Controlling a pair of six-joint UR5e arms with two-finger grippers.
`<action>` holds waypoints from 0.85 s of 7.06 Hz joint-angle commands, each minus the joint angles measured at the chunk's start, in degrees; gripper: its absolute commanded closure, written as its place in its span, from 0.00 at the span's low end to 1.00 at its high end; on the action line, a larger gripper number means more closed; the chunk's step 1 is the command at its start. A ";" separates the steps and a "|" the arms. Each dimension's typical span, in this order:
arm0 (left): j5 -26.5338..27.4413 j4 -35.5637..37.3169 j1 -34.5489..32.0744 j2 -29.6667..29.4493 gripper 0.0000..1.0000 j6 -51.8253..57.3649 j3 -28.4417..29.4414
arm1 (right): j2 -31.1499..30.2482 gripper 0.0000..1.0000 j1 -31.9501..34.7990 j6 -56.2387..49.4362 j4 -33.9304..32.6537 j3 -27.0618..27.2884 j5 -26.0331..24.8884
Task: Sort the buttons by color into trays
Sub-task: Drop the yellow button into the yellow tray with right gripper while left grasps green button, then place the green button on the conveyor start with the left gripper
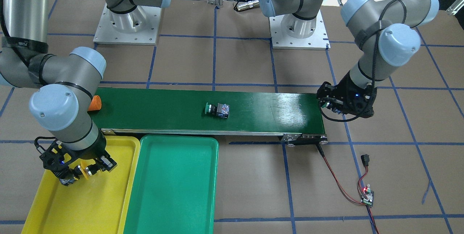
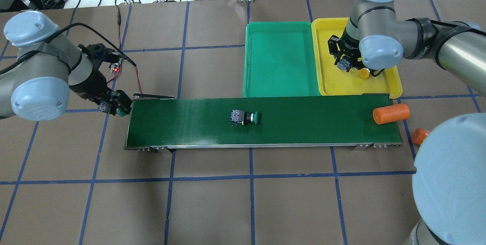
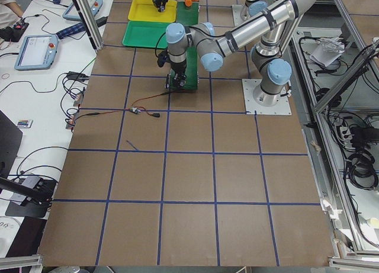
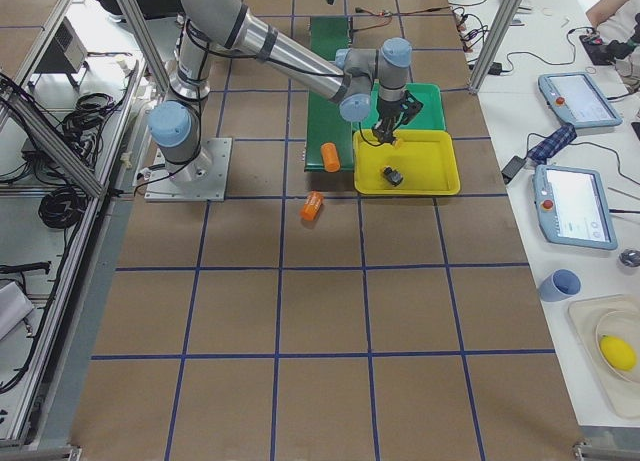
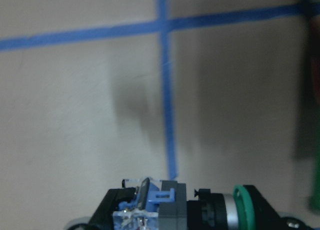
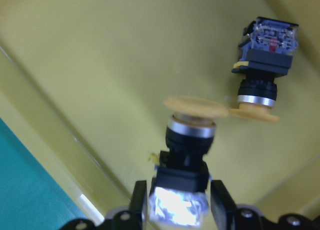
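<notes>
**Yellow button over its tray, green ones waiting**

The right gripper (image 6: 177, 210) hung low over the shallow yellow plastic tray (image 2: 391, 81), its jaws clamped on the black blocky body of a yellow mushroom-capped push-button (image 6: 187, 140), cap pointing away from the wrist. A second yellow-capped push-button (image 6: 262, 70) already lay on its side on the tray floor, the two caps seeming to overlap from the wrist view (whether they touched I could not tell). The hold by the body probably kept the cap clear for setting down; release looked like the next step.

The left gripper (image 2: 114, 105) sat at the opposite end of the long dark-green conveyor belt (image 2: 303, 123), its jaws closed on a green-capped push-button (image 5: 200, 210), held horizontally just off the belt's end, above the brown papered counter (image 2: 212, 207). Another green-capped push-button (image 2: 245, 117) lay on its side mid-belt, well apart from both arms.

The shallow green plastic tray (image 2: 281, 59), beside the yellow one, held nothing. An orange cylinder (image 2: 391, 114) rested at the belt's far end, and a second orange cylinder (image 2: 419, 135) lay on the counter nearby.
</notes>
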 commanded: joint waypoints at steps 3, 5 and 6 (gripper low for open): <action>-1.73 5.55 -12.67 -1.15 0.00 -33.51 -3.64 | -7.25 0.00 0.20 -0.79 4.40 1.32 0.02; -1.55 5.83 -13.55 -0.20 0.00 -33.18 -2.68 | -16.66 0.00 -0.06 0.43 20.27 1.50 -1.03; -1.64 3.48 -13.99 2.77 0.00 -33.18 -0.93 | -20.18 0.00 -0.33 1.49 23.31 1.50 -3.82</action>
